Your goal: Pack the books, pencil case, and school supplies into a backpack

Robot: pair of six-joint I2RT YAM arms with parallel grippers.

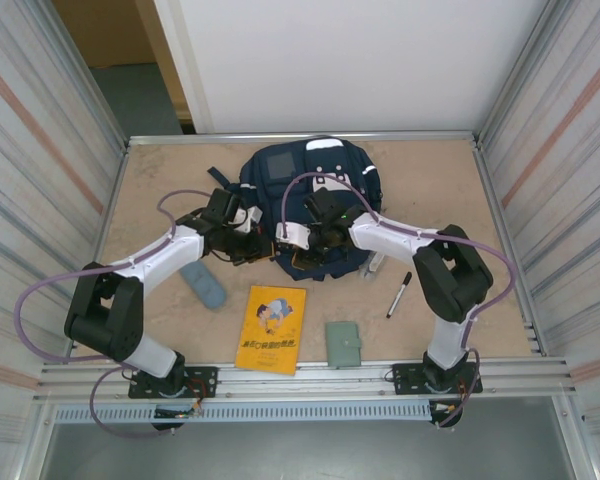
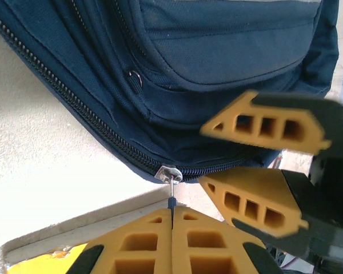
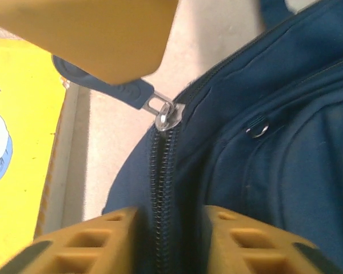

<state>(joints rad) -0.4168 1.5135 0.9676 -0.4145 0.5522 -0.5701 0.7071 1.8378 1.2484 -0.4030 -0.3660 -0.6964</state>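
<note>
Clearly nothing is packed yet: your left end effector (image 2: 171,220) clamps shut on the zip pull (image 2: 171,185) of the large navy-blue fabric backpack (image 1: 315,200) by the table's (image 1: 170,175) far edge. Your right end effector (image 3: 168,228) straddles the seam (image 3: 162,188), grip unclear.

Place: a robot test cell of the lab or workshop kind, not a home or office.
Walls: pale ribbed panels (image 1: 40,150) close in the left and right sides, and a plain white board (image 1: 350,60) closes the back.
Counter: a bare beige counter (image 1: 160,180) edged with aluminium strip.
Mounting: a slotted aluminium rail (image 1: 310,375) along the near edge carries the bases of the left arm (image 1: 150,265) and the right arm (image 1: 420,245).
Cabling: purple cables (image 1: 18,318) loop openly from base to wrist.
Tools: the left tool (image 2: 171,214) and the right tool (image 3: 168,220) have orange, hollow-celled fingers.
Beyond: a gap past the far left corner gives onto a grey floor (image 1: 130,95).
</note>
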